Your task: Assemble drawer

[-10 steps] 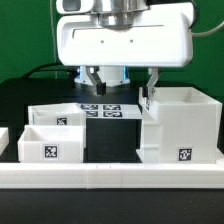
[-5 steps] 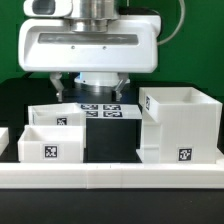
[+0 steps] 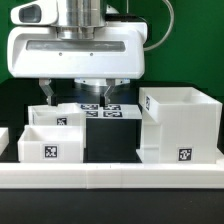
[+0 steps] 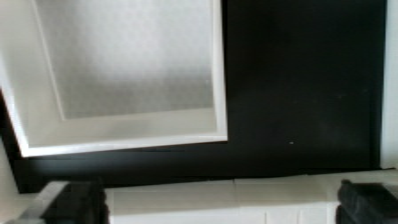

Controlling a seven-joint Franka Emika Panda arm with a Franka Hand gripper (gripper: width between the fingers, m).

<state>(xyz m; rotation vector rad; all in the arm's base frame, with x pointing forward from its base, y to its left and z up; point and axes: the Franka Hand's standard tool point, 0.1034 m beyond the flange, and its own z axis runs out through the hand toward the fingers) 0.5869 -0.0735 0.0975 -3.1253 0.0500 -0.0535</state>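
The drawer lies in parts on the black table. The large open box housing (image 3: 180, 125) stands at the exterior view's right. Two smaller tagged trays stand at the left, one in front (image 3: 45, 146) and one behind it (image 3: 57, 116). My gripper (image 3: 75, 100) hangs open and empty above the rear tray, its fingers (image 3: 47, 100) wide apart and touching nothing. In the wrist view an open white tray (image 4: 125, 75) is seen from above, and my gripper (image 4: 217, 203) has dark fingertips (image 4: 71, 203) at both sides of a white part.
The marker board (image 3: 101, 110) lies flat between the trays and the housing. A long low white rail (image 3: 110, 176) runs along the front. A green wall stands behind.
The gripper has moved to the exterior view's left, from beside the box housing to above the trays. It has stayed open. The parts have not moved.
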